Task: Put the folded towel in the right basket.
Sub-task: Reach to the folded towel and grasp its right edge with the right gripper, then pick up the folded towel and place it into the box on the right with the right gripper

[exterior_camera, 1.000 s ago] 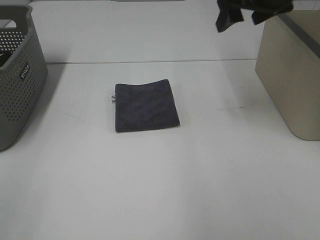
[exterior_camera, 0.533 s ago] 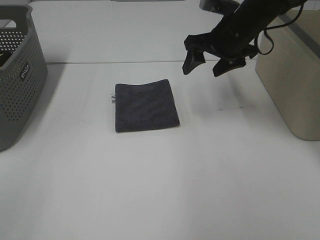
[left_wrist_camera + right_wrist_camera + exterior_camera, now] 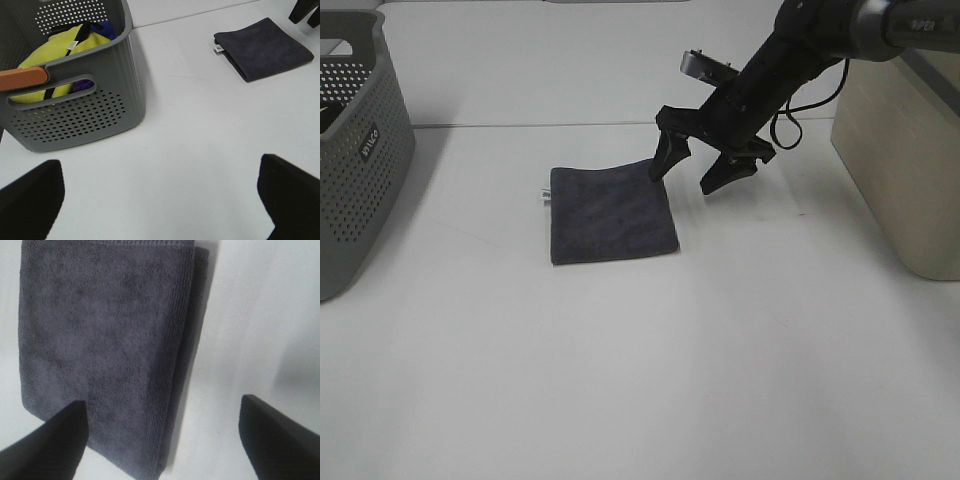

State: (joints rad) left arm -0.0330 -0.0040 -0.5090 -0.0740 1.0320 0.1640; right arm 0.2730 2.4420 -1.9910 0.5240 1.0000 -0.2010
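Observation:
A dark grey folded towel (image 3: 612,213) lies flat on the white table, with a small white tag on its left edge. It also shows in the left wrist view (image 3: 264,48) and fills the right wrist view (image 3: 105,345). My right gripper (image 3: 694,173) is open and hangs just above the towel's far right corner, one finger over the towel and one over bare table; its fingers (image 3: 55,437) hold nothing. The right basket (image 3: 910,150) is a beige bin at the right edge. My left gripper (image 3: 160,200) is open and empty, out of the exterior view.
A grey perforated basket (image 3: 355,150) stands at the left edge; in the left wrist view (image 3: 75,115) it holds yellow and blue cloth. A seam (image 3: 540,125) runs across the table behind the towel.
My right arm has come down from the upper right, moving left and lower, until its open gripper reached the towel's far right corner. The towel has not moved.

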